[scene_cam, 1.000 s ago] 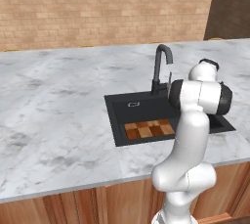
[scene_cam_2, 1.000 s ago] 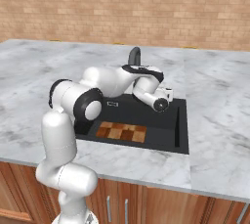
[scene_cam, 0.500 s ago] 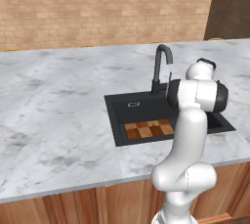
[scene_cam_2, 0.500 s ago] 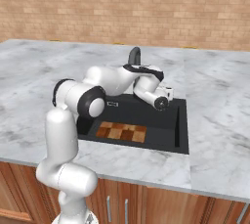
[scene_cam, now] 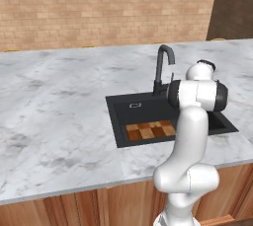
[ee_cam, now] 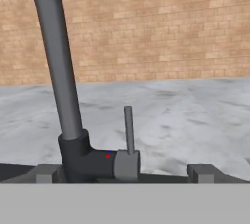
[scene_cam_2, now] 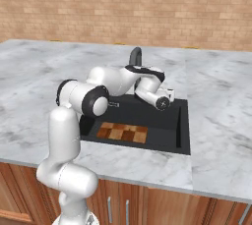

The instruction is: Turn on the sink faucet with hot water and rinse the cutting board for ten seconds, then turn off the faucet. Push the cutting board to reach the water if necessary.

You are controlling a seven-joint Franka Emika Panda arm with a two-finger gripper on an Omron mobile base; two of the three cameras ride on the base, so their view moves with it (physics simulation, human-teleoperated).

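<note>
Not much was changed in the last sec: the gripper (scene_cam_2: 166, 97) was kept by the tap (scene_cam: 160, 67) and moved only a tiny bit. The jaws are kept spread wide, w/ nothing held. In the hand view the lever (ee_cam: 128, 130) is seen standing up betw. the tips, not pinched yet. No water is seen, so the tap is prob. off. The board (scene_cam: 150, 131) is lying flat at the front of the sink (scene_cam: 123, 116). The lever is to be pushed next.

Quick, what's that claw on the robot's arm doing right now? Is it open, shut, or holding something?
Gripper: open and holding nothing; its fingertips stand wide apart on either side of the sink faucet lever, not yet closed on it.
</note>
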